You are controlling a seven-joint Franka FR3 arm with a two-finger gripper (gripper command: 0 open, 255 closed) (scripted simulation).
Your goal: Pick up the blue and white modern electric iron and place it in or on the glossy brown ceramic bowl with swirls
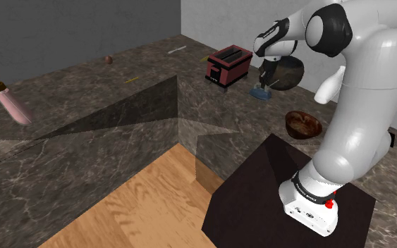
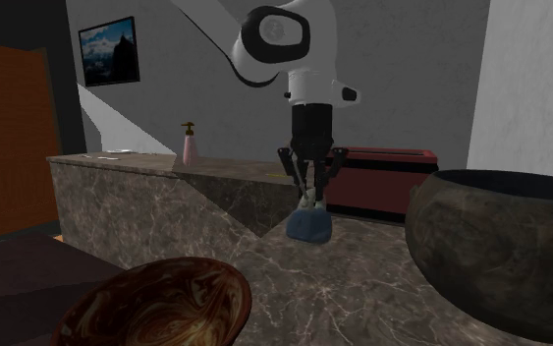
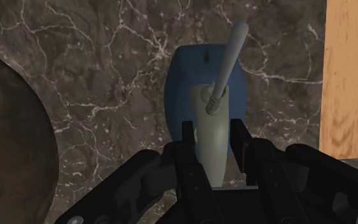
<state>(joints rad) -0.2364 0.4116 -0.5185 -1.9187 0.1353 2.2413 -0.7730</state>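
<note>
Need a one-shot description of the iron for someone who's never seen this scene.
Find the dark marble counter and the red toaster on it. Just beside the toaster, under the black gripper, sits the iron. It is the one blue thing there, with a pale handle on a flat blue base; its neighbours are the red toaster and a big dark round pot.

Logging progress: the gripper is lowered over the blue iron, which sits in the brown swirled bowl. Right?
No. The iron sits on the counter beside the red toaster, not in the brown swirled bowl; the shoulder view shows it. The gripper is lowered over it.
</note>
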